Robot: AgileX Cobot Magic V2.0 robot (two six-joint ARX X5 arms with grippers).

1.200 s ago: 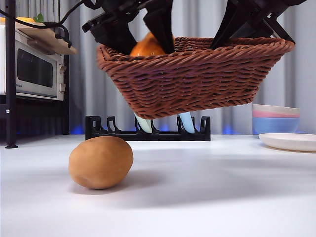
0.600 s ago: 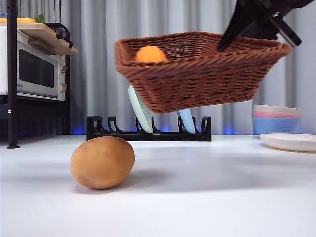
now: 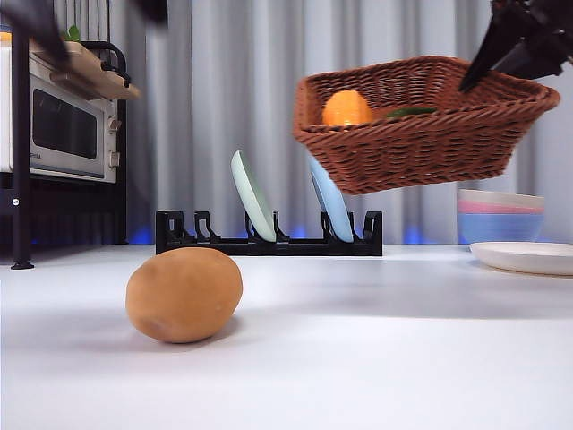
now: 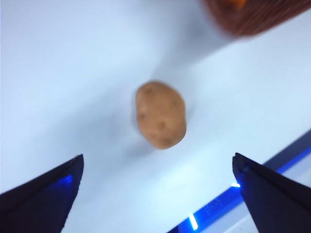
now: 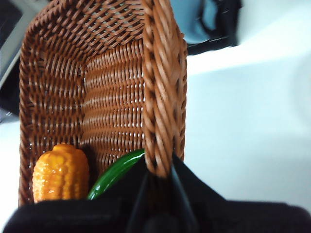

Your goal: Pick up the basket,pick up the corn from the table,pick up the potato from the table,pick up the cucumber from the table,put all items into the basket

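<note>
The reddish-brown wicker basket (image 3: 421, 125) hangs tilted in the air at the upper right of the front view, held by its rim in my right gripper (image 5: 158, 172), which is shut on it. Inside lie the orange corn (image 5: 60, 172) and the dark green cucumber (image 5: 114, 174); both also show over the rim as corn (image 3: 346, 108) and cucumber (image 3: 407, 113). The tan potato (image 3: 183, 294) rests on the white table (image 3: 376, 358). High above the potato (image 4: 160, 114), my left gripper (image 4: 155, 189) is open and empty.
A black dish rack (image 3: 167, 225) with a pale green plate (image 3: 253, 197) and a blue plate (image 3: 331, 202) stands behind. A microwave (image 3: 58, 125) on a shelf is at the left; stacked bowls (image 3: 500, 215) and a white plate (image 3: 528, 257) are at the right.
The basket has swung to the right and slightly up with the corn and cucumber inside. The left gripper has withdrawn from the basket to the top left of the front view. The potato has not moved.
</note>
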